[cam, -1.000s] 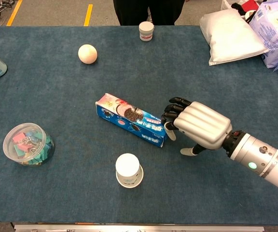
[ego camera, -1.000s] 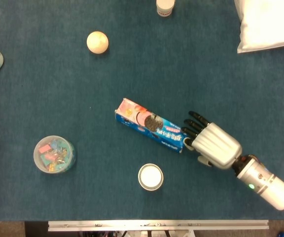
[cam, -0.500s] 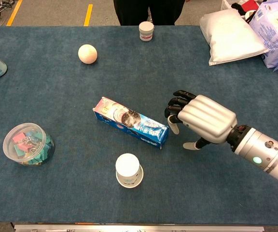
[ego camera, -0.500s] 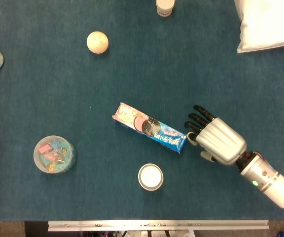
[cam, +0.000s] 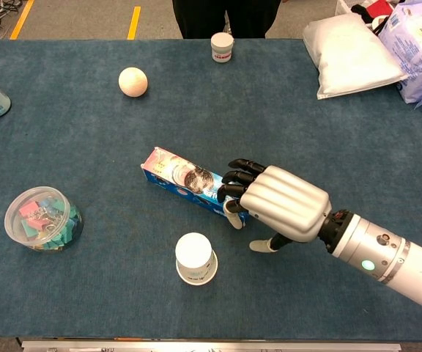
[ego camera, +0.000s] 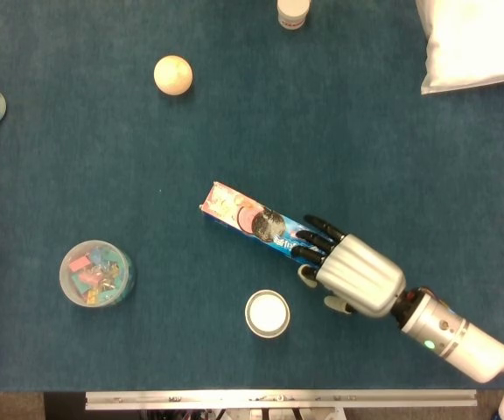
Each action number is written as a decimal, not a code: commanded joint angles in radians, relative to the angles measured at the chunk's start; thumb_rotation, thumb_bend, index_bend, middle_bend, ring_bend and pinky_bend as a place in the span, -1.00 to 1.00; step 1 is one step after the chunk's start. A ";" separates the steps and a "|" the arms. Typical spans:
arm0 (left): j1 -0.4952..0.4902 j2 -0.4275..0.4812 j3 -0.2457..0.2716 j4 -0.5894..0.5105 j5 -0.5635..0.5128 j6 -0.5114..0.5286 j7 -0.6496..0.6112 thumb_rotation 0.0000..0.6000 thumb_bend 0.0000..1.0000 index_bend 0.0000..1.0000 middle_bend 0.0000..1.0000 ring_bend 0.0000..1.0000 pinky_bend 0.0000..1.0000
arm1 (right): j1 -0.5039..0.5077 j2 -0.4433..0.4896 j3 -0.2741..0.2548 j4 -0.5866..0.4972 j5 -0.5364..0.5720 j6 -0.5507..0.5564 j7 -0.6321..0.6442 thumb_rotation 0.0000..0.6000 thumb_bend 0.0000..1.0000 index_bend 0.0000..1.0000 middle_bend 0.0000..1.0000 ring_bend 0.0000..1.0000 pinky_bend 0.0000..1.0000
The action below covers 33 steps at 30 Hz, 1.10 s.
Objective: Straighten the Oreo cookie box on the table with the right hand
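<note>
Oreo cookie box (ego camera: 254,220) lies flat and slanted near the middle of my desk (cam: 86,139), its pink end up-left. My right hand (ego camera: 350,276) covers its lower-right end, dark fingers (cam: 240,178) curled over the top (whether they actually grip it, I cannot tell). Just below sits a white cup (cam: 195,258); well apart, a tub of clips (ego camera: 96,273) and a pale ball (ego camera: 172,74).
</note>
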<state>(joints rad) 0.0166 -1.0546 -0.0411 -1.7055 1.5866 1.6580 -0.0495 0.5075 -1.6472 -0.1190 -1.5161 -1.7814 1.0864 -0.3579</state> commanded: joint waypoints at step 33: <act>0.004 0.002 0.001 -0.006 0.007 0.009 0.004 1.00 -0.45 0.36 0.12 -0.25 -0.01 | 0.002 0.030 -0.010 0.026 0.024 -0.025 -0.042 1.00 -1.00 0.14 -0.35 -0.64 -0.79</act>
<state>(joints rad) 0.0210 -1.0523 -0.0399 -1.7117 1.5939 1.6666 -0.0454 0.5095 -1.6193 -0.1308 -1.4897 -1.7590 1.0601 -0.3978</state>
